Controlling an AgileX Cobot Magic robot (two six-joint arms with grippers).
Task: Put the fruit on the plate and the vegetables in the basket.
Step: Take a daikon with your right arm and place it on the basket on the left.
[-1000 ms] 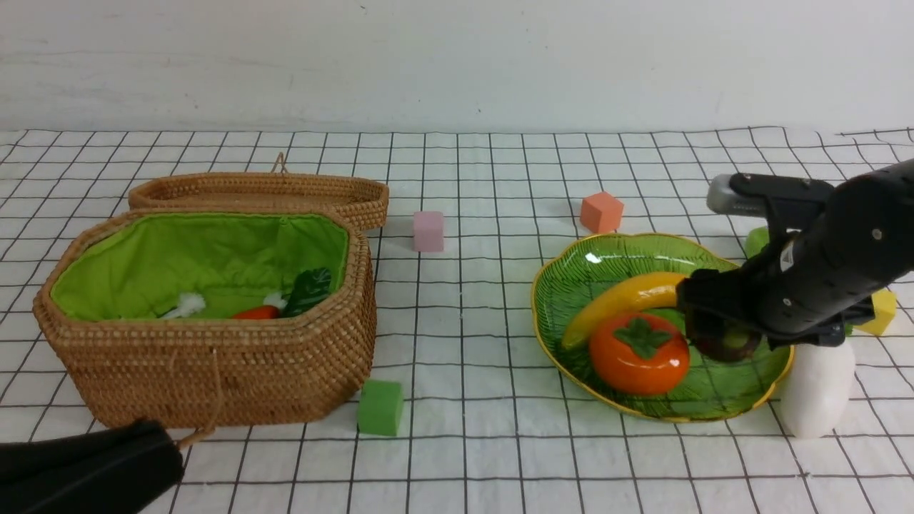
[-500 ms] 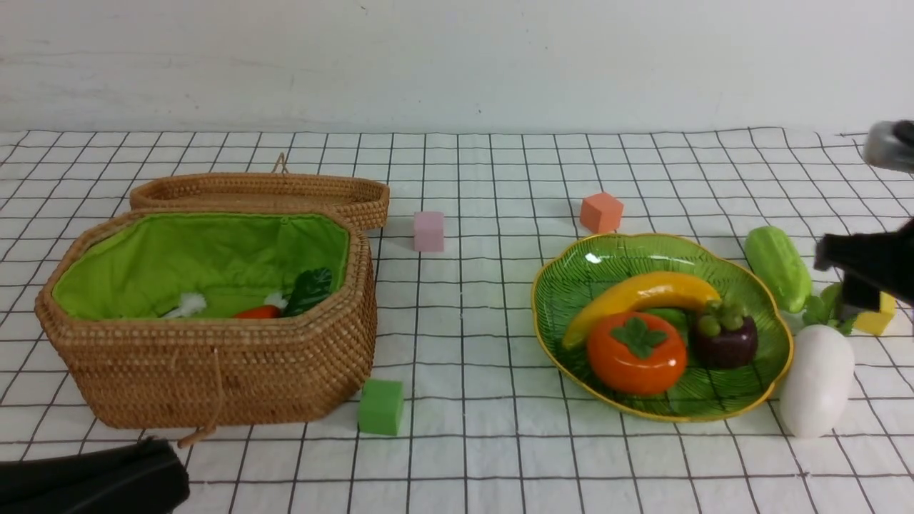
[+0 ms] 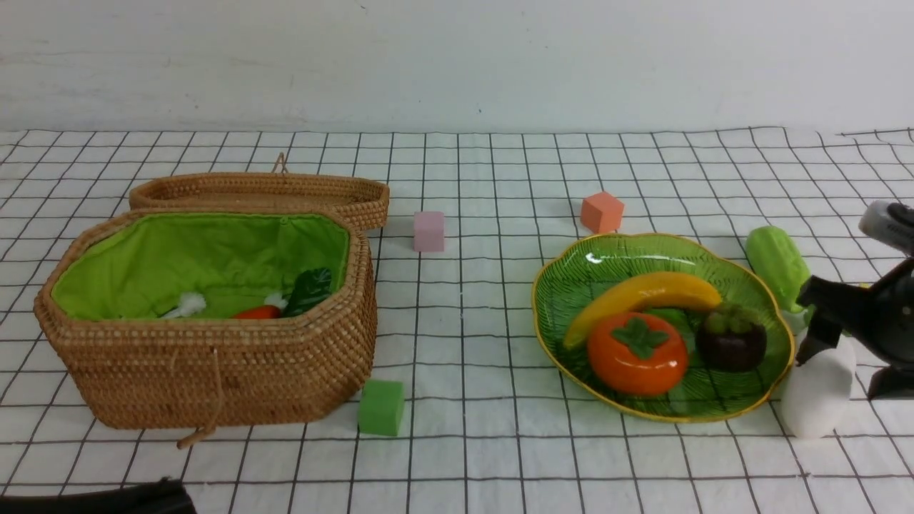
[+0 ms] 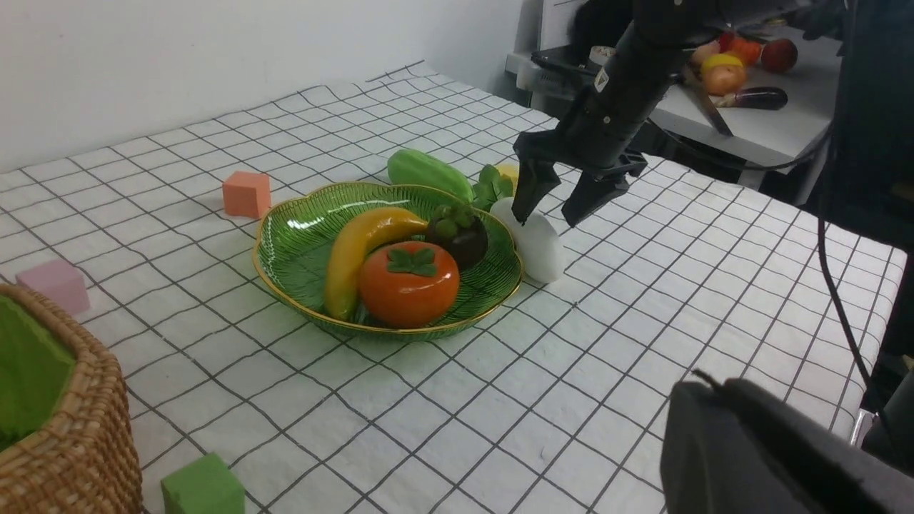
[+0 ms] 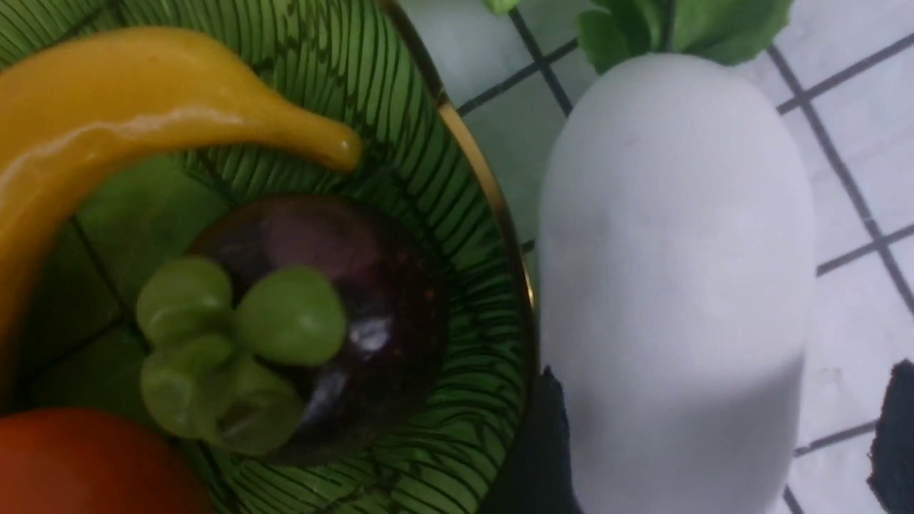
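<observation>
Banana [image 3: 643,296], orange persimmon [image 3: 638,355] and dark purple mangosteen [image 3: 732,339] all lie together on the green glass plate [image 3: 607,260], which sits on the right half of a white cloth [image 3: 464,321] with a black grid. The persimmon is at the front, the banana curves behind it, and the mangosteen is on the right, close to the rim

A fat white radish [image 3: 817,400] lies on the cloth just beside the plate's right edge, its green leaves pointing away from the robot. A light green gourd [image 3: 777,264] rests behind it. The right gripper [image 4: 546,218] hangs over the radish with its jaws spread wide, one finger on each side of the white body, gripping nothing

On the left stands the woven basket [image 3: 214,371], lid open, green lining showing. A carrot [image 3: 255,313] lies inside it

The left gripper [image 4: 742,435] stays high at the near edge, closed and empty

Small foam cubes, pink [image 3: 428,230], orange [image 3: 601,212] and green [image 3: 380,407], are scattered on the cloth
</observation>
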